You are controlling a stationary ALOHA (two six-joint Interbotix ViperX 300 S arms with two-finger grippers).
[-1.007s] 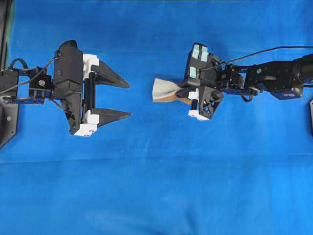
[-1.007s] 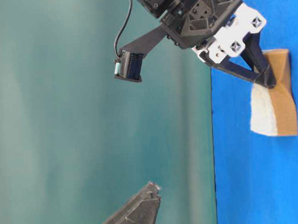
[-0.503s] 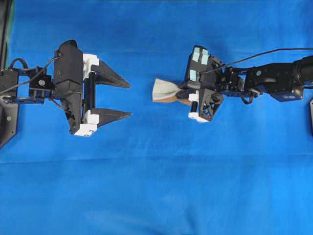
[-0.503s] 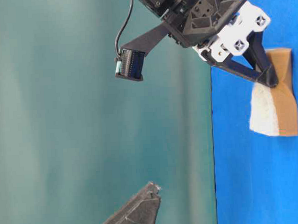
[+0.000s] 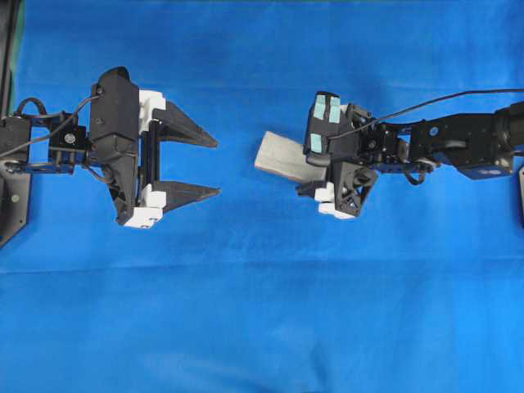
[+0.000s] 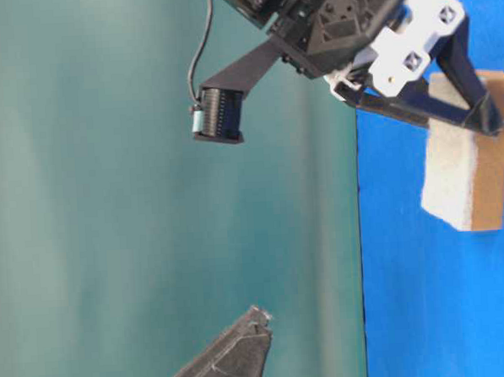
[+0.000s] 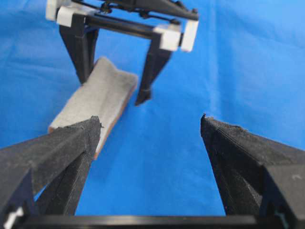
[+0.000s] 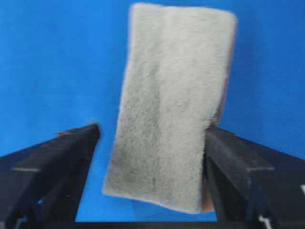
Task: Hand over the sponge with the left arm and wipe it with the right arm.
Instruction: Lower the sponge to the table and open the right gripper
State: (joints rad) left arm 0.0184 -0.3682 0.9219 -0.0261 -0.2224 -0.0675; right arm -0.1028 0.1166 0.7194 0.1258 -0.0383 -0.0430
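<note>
The sponge [image 5: 277, 155] lies flat on the blue cloth, grey-green face up, with its orange-brown layer underneath [image 6: 462, 173]. My right gripper [image 5: 307, 168], with teal patches, is open and astride the sponge's near end. In the right wrist view the sponge [image 8: 174, 95] fills the gap of the right gripper [image 8: 151, 130]: one finger is against its edge, the other is apart from it. My left gripper [image 5: 218, 168], plain black, is open and empty, a short way left of the sponge. The left wrist view shows the left gripper [image 7: 150, 119], the sponge [image 7: 95, 100] and the right gripper [image 7: 113, 89] facing it.
The blue cloth [image 5: 262, 311] covers the whole table. A teal wall [image 6: 109, 204] stands behind in the table-level view. The right arm's cable [image 5: 442, 97] runs above its wrist.
The right jaws have opened, and the sponge has gone from pinched and twisted to flat. The right gripper has shifted slightly. The left arm has not moved.
</note>
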